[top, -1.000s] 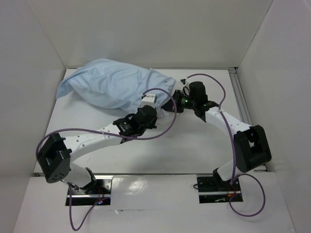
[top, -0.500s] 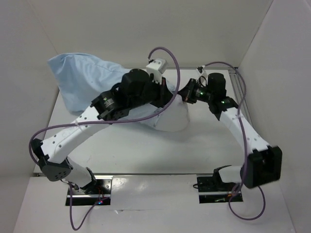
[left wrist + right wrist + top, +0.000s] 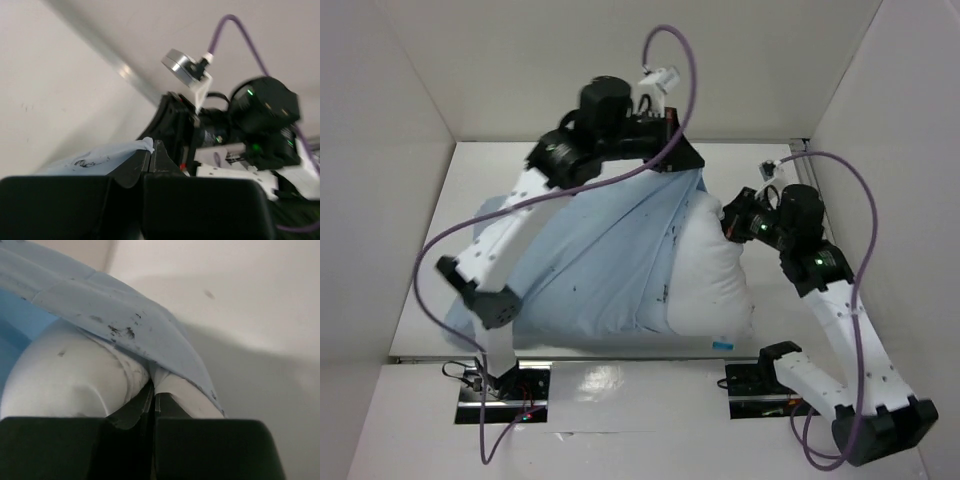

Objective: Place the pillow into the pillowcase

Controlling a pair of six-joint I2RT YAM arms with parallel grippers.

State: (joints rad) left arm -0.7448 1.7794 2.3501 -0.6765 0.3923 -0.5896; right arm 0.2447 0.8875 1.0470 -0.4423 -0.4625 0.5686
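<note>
The plump white pillow [image 3: 710,280] hangs near the middle right, partly inside the light-blue speckled pillowcase [image 3: 605,270], whose cloth drapes down to the left. My left gripper [image 3: 682,160] is raised at the back, shut on the pillowcase's top edge; a blue fabric tip [image 3: 145,144] pokes out between its jaws [image 3: 151,150]. My right gripper [image 3: 728,225] is shut on a fold of the white pillow [image 3: 75,380] at its upper right corner, with the pillowcase edge [image 3: 130,325] lying over it; its jaws [image 3: 153,390] are pressed together.
White walls enclose the table [image 3: 470,200] on the left, back and right. A metal rail [image 3: 815,190] runs along the right edge. Purple cables [image 3: 665,50] loop above both arms. The right arm's wrist [image 3: 260,115] shows in the left wrist view.
Both arms have lifted and swung; the left gripper rose to the back centre pulling the pillowcase up, and the pillow and case now hang toward the front, the pillow more exposed on the right.
</note>
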